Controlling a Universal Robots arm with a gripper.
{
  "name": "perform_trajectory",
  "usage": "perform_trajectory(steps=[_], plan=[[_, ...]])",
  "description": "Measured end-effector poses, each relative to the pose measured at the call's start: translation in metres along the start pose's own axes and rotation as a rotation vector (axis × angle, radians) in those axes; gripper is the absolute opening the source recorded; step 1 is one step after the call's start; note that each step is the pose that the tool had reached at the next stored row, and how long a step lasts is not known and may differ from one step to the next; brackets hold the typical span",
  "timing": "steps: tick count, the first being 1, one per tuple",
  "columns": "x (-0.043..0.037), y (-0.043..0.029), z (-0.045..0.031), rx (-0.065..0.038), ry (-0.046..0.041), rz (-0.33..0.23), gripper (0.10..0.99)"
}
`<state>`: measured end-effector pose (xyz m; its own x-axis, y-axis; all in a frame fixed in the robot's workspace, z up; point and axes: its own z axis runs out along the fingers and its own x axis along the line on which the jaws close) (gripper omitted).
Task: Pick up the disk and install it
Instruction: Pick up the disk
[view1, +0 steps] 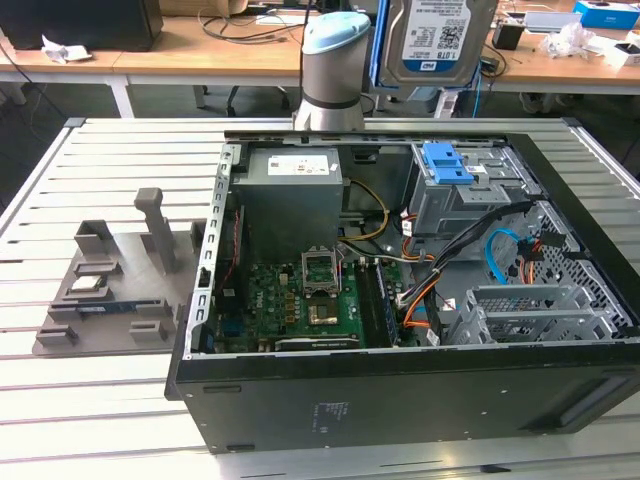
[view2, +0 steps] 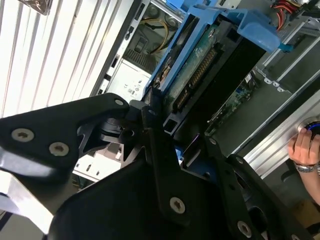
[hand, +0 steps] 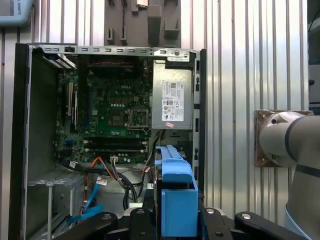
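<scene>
Exterior view: disk (view1: 440, 40) hangs upright above the open PC case (view1: 400, 400), label side facing the cam, blue bracket down one edge. Second wrist view: hand (view2: 177, 132) clamped on the disk's end, long axis running straight out from the fingers (view2: 155, 150), circuit-board side showing; a person's hand (view2: 302, 147) in the bkgd. First wrist view: disk (hand: 177, 200) edge-on over the case, pointing twd its interior.

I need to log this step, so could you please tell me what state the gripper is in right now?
Gripper: closed, holding the disk in the air above the open computer case.
</scene>
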<state>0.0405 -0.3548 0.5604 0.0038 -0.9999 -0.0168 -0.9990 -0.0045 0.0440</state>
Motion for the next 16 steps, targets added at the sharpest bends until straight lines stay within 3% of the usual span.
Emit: perform_trajectory(steps=[16], plan=[[0.0245,0.0001,-0.0001,0.000,0.0013,0.000,0.365]])
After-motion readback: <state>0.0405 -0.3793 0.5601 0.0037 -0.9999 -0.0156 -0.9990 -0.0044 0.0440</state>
